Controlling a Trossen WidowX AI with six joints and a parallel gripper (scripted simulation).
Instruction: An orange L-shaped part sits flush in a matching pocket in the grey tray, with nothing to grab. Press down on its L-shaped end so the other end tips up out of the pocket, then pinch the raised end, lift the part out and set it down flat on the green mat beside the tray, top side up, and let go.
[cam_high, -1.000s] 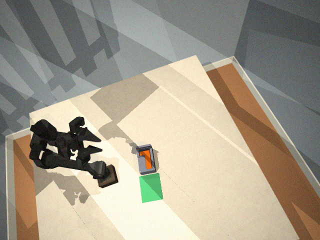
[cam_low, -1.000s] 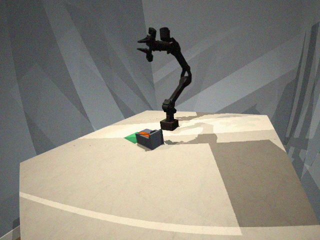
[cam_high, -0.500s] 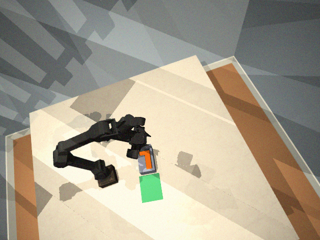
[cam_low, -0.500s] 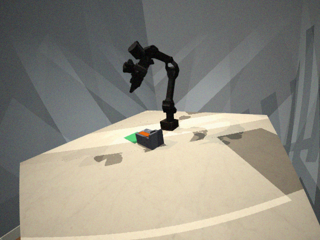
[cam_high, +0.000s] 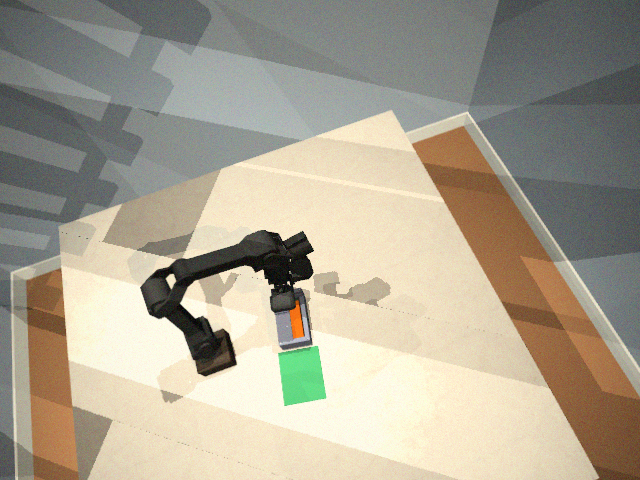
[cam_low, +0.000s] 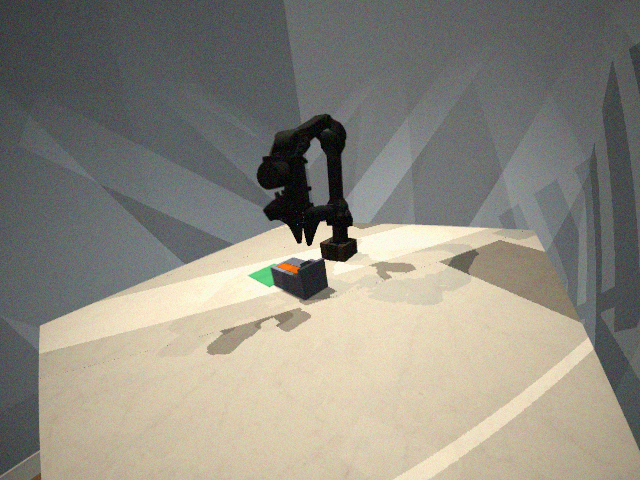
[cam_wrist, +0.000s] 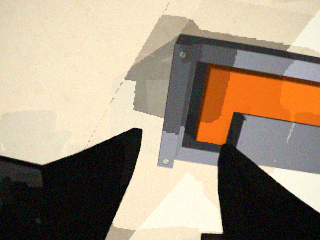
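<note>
The orange L-shaped part (cam_high: 297, 320) (cam_low: 288, 267) (cam_wrist: 270, 90) lies in the pocket of the grey tray (cam_high: 283, 330) (cam_low: 299, 283) (cam_wrist: 174, 102), with no raised end visible. In the wrist view its L-shaped end is at the left of the pocket, and its far end is out of frame. The gripper (cam_low: 303, 243) (cam_wrist: 181, 138) is partly open and empty, pointing down above the tray. In the wrist view the right fingertip overlaps the corner of the L-shaped end, and the left one is outside the tray. The green mat (cam_high: 302, 377) (cam_low: 264, 275) is bare.
The mat lies close to one short end of the tray. The arm's base (cam_high: 217, 356) (cam_low: 338, 249) stands on the table to the left of the mat in the top view. The arm arches over the table and hides the tray's upper left corner there.
</note>
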